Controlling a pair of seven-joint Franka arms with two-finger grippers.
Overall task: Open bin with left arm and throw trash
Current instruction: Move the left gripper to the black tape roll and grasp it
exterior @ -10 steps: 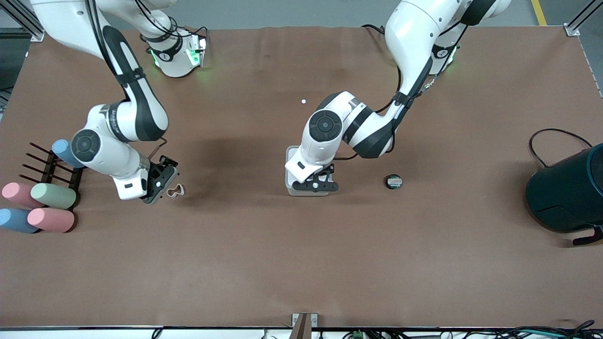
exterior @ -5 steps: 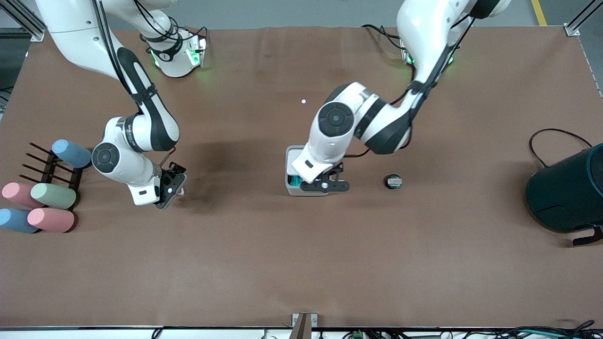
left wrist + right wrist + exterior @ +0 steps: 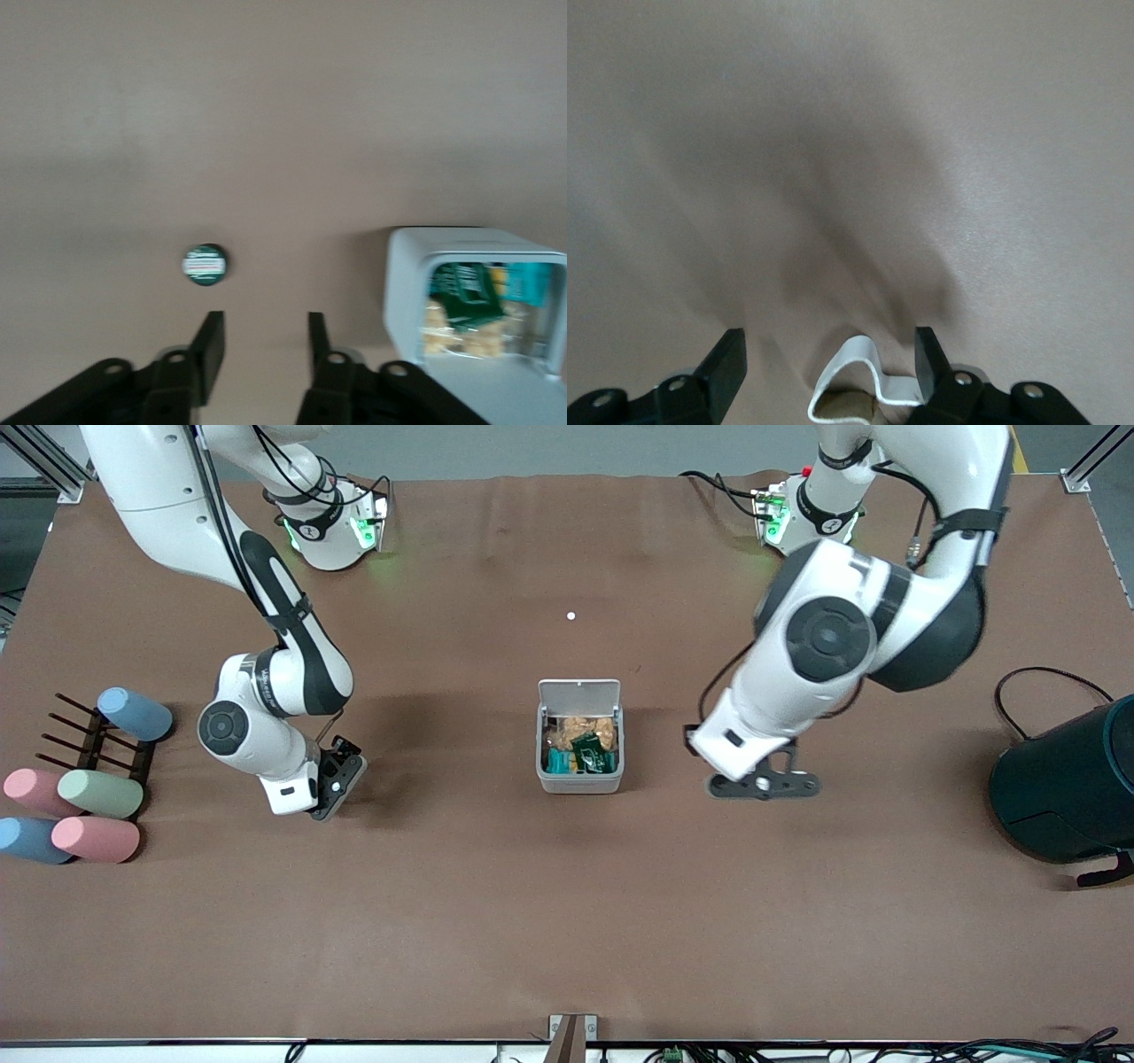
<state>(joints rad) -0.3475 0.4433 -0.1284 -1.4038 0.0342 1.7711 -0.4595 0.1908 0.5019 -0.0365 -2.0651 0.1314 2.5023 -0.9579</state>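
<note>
The bin stands mid-tabletop, lid up. The left hand, fingers partly apart and empty, hovers near the black disc. The right hand, wide apart, straddles the pale loop.

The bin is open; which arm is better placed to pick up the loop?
Right. The right gripper is open and right over the loop. The left gripper is near the disc, beside the bin.
</note>
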